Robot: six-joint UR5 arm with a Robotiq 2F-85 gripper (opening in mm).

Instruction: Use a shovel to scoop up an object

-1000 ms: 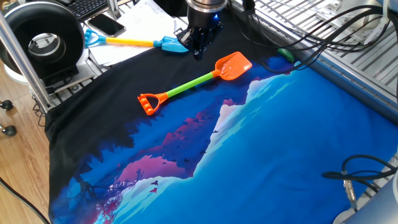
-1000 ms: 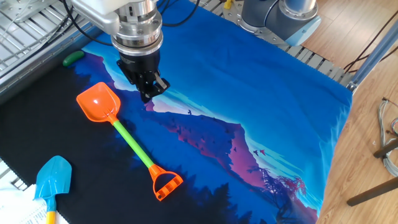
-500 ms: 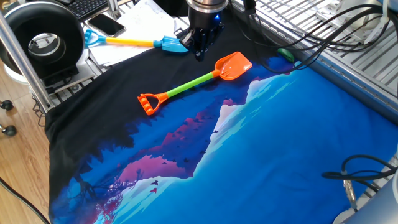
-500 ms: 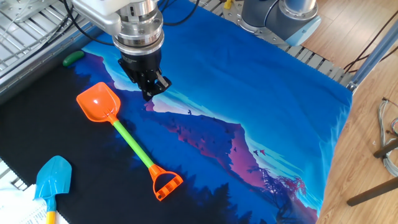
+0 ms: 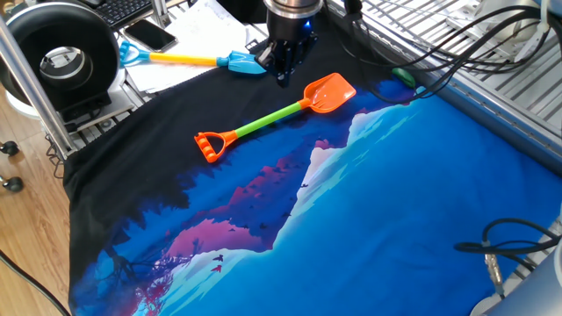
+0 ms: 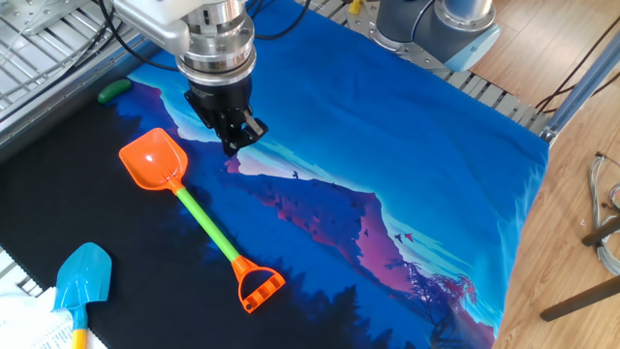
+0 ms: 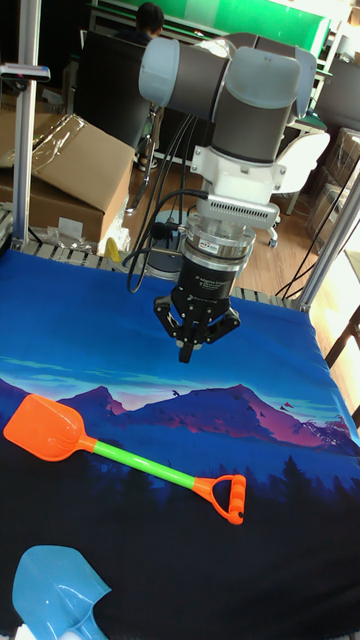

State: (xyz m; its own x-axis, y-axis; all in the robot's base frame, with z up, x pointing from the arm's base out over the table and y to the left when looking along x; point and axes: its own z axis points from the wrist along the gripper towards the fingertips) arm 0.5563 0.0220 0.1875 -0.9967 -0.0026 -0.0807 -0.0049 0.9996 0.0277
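Note:
The shovel lies flat on the printed cloth, its orange blade (image 5: 329, 92) (image 6: 153, 158) (image 7: 40, 425) joined by a lime-green shaft (image 5: 268, 118) to an orange D-handle (image 6: 260, 286). My gripper (image 5: 281, 77) (image 6: 231, 147) (image 7: 187, 352) hangs above the cloth just beside the blade, pointing down. Its fingers are pressed together and hold nothing, and they do not touch the shovel. The object, a small green lump (image 5: 403, 76) (image 6: 113, 90), rests at the cloth's edge beyond the blade. It is outside the tall fixed view.
A blue-bladed, yellow-shafted toy shovel (image 5: 233, 61) (image 6: 82, 276) (image 7: 55, 590) lies by the cloth's edge. Behind it are a phone (image 5: 149, 35) and a black round device (image 5: 61, 57). Cables (image 5: 457, 44) run over the metal rack (image 5: 527, 96).
The gripper has shifted only very slightly, a touch sideways. The shovel and the green lump have stayed where they were.

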